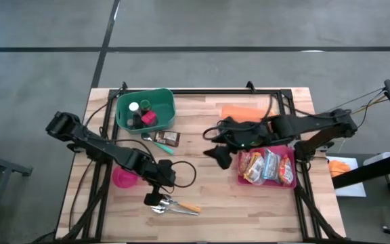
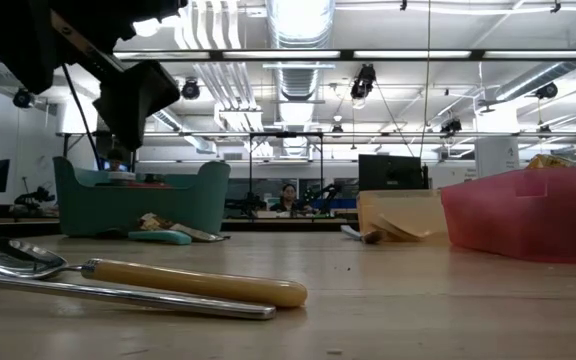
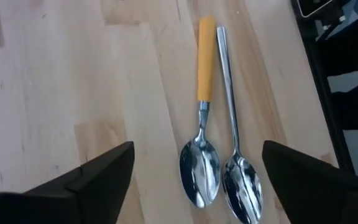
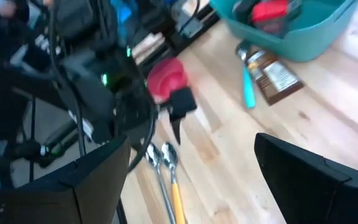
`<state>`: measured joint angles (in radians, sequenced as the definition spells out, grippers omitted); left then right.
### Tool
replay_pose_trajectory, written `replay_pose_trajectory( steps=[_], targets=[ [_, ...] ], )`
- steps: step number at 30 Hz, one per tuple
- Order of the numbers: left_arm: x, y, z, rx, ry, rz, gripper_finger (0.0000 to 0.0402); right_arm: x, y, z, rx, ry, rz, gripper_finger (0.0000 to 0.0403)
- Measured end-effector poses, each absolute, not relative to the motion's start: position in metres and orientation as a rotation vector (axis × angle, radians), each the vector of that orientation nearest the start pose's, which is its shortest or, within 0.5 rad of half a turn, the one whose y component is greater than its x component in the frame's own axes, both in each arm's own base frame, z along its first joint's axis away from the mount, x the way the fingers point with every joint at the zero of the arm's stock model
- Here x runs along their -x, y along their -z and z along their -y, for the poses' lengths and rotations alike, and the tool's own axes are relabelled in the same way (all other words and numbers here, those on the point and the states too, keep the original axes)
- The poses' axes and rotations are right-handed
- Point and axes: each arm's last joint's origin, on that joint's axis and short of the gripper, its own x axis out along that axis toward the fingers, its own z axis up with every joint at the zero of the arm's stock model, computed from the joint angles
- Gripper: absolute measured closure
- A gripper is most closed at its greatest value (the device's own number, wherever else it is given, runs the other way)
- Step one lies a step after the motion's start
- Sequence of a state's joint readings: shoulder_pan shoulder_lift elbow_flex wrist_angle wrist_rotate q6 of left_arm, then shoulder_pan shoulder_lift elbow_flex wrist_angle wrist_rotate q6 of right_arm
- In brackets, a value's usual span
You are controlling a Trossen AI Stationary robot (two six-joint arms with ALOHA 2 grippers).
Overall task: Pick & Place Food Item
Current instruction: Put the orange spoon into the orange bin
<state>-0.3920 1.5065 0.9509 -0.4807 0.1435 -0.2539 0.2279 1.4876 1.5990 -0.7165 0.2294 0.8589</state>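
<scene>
The red tray (image 1: 240,180) already holds several snack packets (image 1: 267,166); one brown packet (image 1: 170,139) lies on the table (image 1: 249,210) beside the green bin (image 1: 122,118). Left gripper (image 1: 156,196) wide above two spoons (image 3: 219,177), right gripper (image 1: 217,144) wide, empty

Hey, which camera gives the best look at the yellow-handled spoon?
The left wrist view: the yellow-handled spoon lies whole, bowl and handle, beside an all-metal spoon. The low view shows it side-on and close. The high view shows it small near the left gripper. The right wrist view blurs it.
</scene>
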Motion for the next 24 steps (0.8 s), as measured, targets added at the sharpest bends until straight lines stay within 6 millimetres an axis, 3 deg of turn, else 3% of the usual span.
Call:
replay_pose_trajectory(
  steps=[10,17,24],
  targets=[
    [-0.293,-0.191,0.127,0.011,0.396,-1.092,0.0039,-0.261,-0.435,-0.058,-0.684,0.302,-0.396,0.0065],
    [-0.308,-0.170,0.156,-0.050,0.447,-1.151,0.0051,-0.245,-0.435,-0.057,-0.649,0.331,-0.441,0.0065],
    [-0.319,-0.160,0.172,-0.093,0.425,-1.157,0.0096,-0.243,-0.431,-0.063,-0.614,0.320,-0.487,0.0065]
  ],
)
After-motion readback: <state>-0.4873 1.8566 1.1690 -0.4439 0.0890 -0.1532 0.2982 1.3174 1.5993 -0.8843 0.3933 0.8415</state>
